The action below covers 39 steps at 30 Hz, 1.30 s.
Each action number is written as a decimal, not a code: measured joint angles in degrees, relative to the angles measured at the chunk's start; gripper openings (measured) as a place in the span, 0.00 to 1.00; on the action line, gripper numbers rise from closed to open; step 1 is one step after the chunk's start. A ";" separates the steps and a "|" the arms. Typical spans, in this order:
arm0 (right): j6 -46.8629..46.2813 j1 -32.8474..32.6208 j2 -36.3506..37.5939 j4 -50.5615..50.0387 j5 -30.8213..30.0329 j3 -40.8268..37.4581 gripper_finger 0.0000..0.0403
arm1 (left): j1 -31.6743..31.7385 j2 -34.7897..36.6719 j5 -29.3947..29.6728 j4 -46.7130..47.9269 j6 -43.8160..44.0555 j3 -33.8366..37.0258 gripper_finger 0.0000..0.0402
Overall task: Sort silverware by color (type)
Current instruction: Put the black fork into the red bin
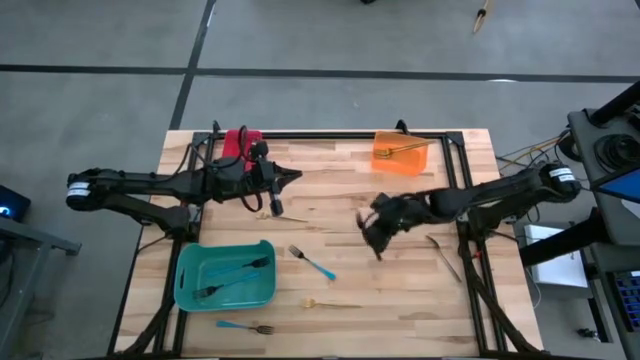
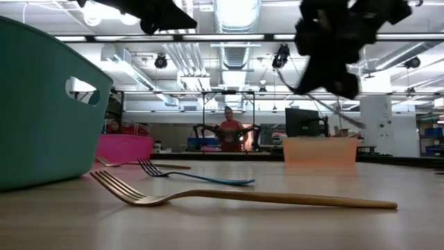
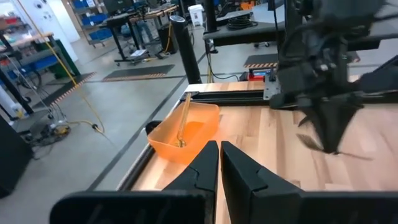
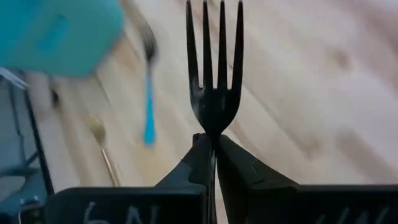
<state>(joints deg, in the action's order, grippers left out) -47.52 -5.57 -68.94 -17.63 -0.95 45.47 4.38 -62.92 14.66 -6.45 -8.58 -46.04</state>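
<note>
Right hand (image 4: 213, 140) pinched tight on a dark fork (image 4: 214, 68), lifted above mid-worktop (image 1: 400, 300), tines poking out past the fingers; left hand (image 3: 219, 152) closed on nothing, hanging near the red bin (image 1: 238, 142)

Two forks (image 1: 232, 277) lie in the front-left bin (image 1: 262, 291).

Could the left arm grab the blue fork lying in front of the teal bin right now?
Probably yes. The left pincer is shut and holds nothing, and the blue-handled fork lies alone on bare wood beside the teal bin. The right pincer, shut on a dark fork, hangs off to the side.
</note>
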 joint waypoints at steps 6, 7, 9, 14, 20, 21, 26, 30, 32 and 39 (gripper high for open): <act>15.01 6.02 -0.71 16.07 -1.18 -0.04 0.02 | 0.00 -0.69 -0.25 0.16 4.47 0.00 0.00; 17.28 6.75 -1.26 18.76 -1.10 -0.04 0.02 | -0.03 -0.78 -0.26 0.23 5.49 0.00 0.00; 21.58 7.78 -2.68 24.15 -1.75 -0.07 0.02 | -0.09 -0.94 -0.74 0.35 7.35 0.00 0.00; 28.23 9.96 -6.67 39.21 -2.50 -0.07 0.02 | -0.11 -0.96 -7.66 0.47 10.70 0.31 0.03; 29.51 11.93 -12.67 54.17 -2.24 -0.07 0.02 | -0.74 -2.48 -10.72 0.44 13.21 2.35 0.17; 29.34 12.16 -13.73 56.52 -2.27 -0.07 0.02 | -0.74 -3.32 -10.70 0.32 13.58 2.56 0.20; 29.15 12.69 -17.05 64.10 -2.15 -0.07 0.02 | -0.76 -7.45 -4.47 -0.51 13.68 2.58 0.33; 29.21 12.76 -18.25 67.56 -2.21 -0.07 0.02 | -0.74 -9.81 -0.99 -1.54 13.55 2.58 0.39; 29.82 12.80 -18.65 69.21 -2.82 -0.07 0.02 | -0.74 -10.75 -1.04 -2.98 13.46 2.58 0.40; 32.23 12.75 -18.72 70.47 -5.31 -0.07 0.02 | -0.74 -13.13 -1.06 -8.22 13.44 2.58 0.37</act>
<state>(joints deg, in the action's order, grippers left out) -15.29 7.18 -87.66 52.84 -6.26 45.41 3.64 -76.05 13.61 -14.68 4.86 -43.46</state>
